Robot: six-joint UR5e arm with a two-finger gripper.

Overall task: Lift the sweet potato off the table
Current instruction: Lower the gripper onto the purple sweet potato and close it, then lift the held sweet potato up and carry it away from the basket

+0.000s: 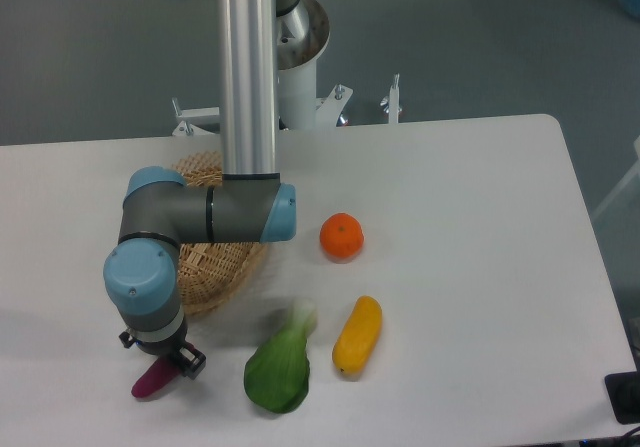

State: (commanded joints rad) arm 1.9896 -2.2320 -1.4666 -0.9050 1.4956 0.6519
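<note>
Low at the lower left of the frame, the gripper (166, 366) sits down over the upper right end of the sweet potato (155, 379), which lies on the table (480, 227). Its long axis runs diagonally, one tapered end pointing to the lower left corner of the frame, the other hidden under the gripper. One dark finger (190, 363) shows just right of the vegetable; whether the jaws are clamped on it or merely straddling it cannot be told from this angle. One arm (200, 215) hangs over one wicker basket (215, 262), covering much of it. To the right lie one green leafy vegetable (279, 367), one yellow vegetable (358, 334) and, above them, one orange (341, 236), each apart from the others. Only one sweet potato is on view.
</note>
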